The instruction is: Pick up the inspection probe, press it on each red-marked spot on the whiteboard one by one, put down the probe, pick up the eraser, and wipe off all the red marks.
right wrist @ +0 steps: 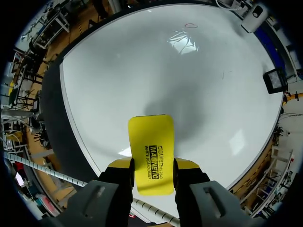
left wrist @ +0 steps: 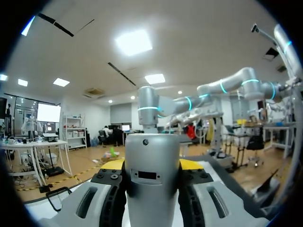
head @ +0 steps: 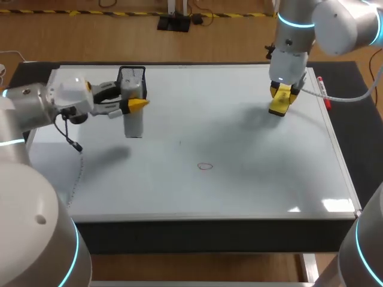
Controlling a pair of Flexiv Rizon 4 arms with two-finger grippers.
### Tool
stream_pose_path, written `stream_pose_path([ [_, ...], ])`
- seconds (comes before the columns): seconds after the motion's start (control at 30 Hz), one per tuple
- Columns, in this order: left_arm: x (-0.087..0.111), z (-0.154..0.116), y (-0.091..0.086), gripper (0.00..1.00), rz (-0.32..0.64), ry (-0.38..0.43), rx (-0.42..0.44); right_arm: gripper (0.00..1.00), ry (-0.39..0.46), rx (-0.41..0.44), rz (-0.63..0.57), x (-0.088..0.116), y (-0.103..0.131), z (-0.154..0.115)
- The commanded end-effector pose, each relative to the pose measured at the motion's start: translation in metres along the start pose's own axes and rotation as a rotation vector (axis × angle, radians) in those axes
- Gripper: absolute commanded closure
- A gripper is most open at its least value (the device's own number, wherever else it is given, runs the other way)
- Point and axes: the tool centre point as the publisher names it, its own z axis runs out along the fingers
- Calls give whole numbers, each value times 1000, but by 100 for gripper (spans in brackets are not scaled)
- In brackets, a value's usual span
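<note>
The only red mark (head: pixel 205 166) I can see on the whiteboard (head: pixel 257 179) is a small open ring near the front edge, a little right of the middle.

Farther in, the left tool (head: pixel 134 103) is closed on the inspection probe (head: pixel 133 122) — in the left wrist view both fingers press the silver cylinder from two sides. The probe hangs upright, with its long axis pointing down at the board. In the head view the mark lies at about 4 o'clock from this tool.

Farthest, near the back right corner, the right tool (head: pixel 281 92) is closed on the yellow eraser (head: pixel 277 109). Its long axis runs out along the fingers, down toward the board, and I cannot tell if it touches. From this tool the mark lies at about 7 o'clock.

The left tool is nearer to the mark than the right one. I judge the coming move depends on order, not distance — first the probe goes down and across to the ring, and the eraser comes after.
</note>
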Motion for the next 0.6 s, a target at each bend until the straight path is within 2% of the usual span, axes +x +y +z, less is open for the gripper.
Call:
stream_pose_path([
  [0.03, 16, 19, 8, 100, -11, 28, 13, 100, 3, 1, -2, 0, -1, -1],
  [0.37, 59, 66, 20, 100, -30, 177, 52, 100, 3, 1, -2, 0, -1, -1],
  [0.6, 83, 95, 30, 100, -51, 249, 80, 100, 3, 1, -2, 0, -1, -1],
])
